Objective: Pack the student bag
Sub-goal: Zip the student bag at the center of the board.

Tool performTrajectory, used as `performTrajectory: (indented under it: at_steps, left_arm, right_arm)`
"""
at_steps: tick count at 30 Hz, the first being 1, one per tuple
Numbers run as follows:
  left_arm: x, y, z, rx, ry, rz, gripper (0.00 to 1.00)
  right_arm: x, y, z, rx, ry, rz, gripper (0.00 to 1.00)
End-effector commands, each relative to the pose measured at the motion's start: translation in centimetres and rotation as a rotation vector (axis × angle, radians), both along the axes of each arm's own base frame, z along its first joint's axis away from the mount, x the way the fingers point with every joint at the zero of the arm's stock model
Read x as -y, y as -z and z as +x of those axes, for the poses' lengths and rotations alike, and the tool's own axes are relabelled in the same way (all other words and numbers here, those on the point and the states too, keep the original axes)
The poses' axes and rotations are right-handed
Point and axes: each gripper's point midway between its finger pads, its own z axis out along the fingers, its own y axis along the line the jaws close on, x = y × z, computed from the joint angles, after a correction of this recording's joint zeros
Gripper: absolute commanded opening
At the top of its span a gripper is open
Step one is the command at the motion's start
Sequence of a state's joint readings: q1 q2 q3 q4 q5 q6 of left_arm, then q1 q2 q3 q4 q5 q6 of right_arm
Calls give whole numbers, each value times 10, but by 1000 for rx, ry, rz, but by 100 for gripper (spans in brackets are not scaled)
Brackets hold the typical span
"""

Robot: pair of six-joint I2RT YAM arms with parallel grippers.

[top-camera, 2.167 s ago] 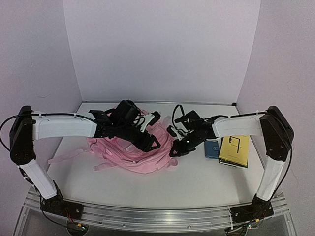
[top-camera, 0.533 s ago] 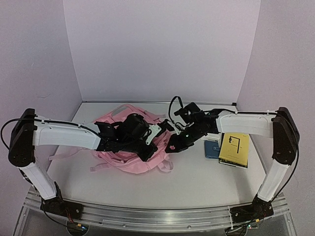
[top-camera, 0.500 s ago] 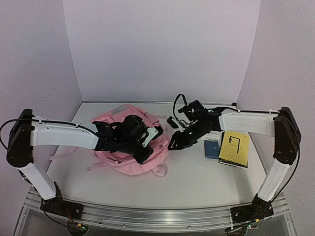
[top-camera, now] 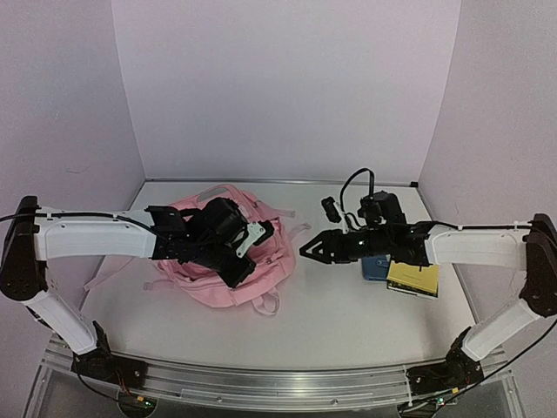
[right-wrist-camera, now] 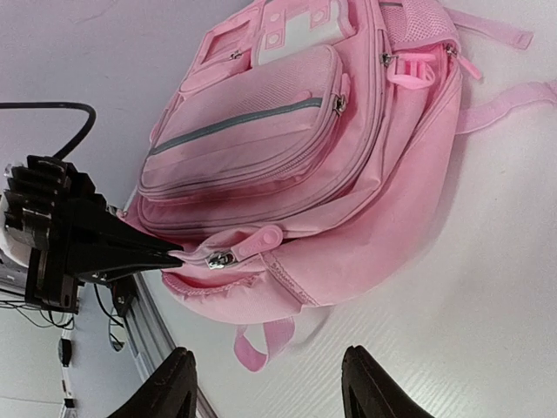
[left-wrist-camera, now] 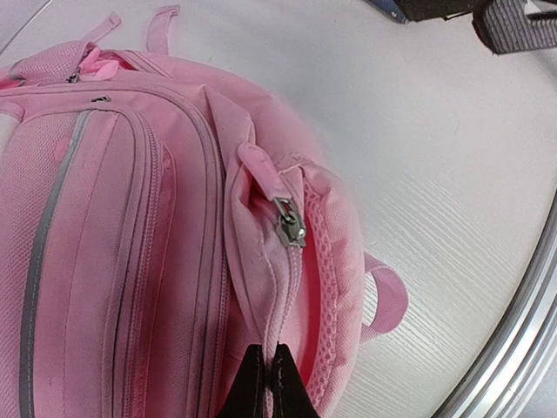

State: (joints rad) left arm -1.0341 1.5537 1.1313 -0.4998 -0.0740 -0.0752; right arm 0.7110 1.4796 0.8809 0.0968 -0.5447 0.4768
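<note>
The student bag (top-camera: 209,277) is a pink backpack lying flat, left of centre. My left gripper (top-camera: 244,272) reaches over it and is shut on the bag's fabric at the zip seam (left-wrist-camera: 277,335), just below the metal zip slider (left-wrist-camera: 290,223). In the right wrist view the same black fingers (right-wrist-camera: 130,252) pinch the edge beside the slider (right-wrist-camera: 218,259) and its pink pull tab (right-wrist-camera: 258,239). My right gripper (top-camera: 306,250) hovers just right of the bag, open and holding nothing (right-wrist-camera: 270,383). The bag (right-wrist-camera: 305,157) lies ahead of it.
A yellow book (top-camera: 414,279) and a small blue item (top-camera: 375,266) lie on the table under my right forearm. A loose pink strap (top-camera: 111,272) trails left of the bag. The aluminium rail (top-camera: 287,383) runs along the near edge.
My right gripper has opened and drawn back to the right, off the bag. The left arm and the bag have shifted slightly left, the left gripper still shut on the fabric.
</note>
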Motion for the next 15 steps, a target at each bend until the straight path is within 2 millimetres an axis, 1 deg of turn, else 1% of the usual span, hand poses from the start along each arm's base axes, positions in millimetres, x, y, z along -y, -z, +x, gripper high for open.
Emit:
performTrajectory:
  at_steps: [1,7,11,15]
  left_arm:
    - [1,-45,3,46,17,-100,0]
    - [-5,-5,-15,-110,37,-35,0]
    - [-13,17,-21,-159,19,10,0]
    - [-18,34,-25,-196,8,44,0]
  right_arm:
    - [-19,-28,10,23,23,180,56]
    - [-49,11,14,-43,-5,135,54]
    - [-69,33,12,-64,-37,118,52]
    - [-87,43,8,-85,-73,142,47]
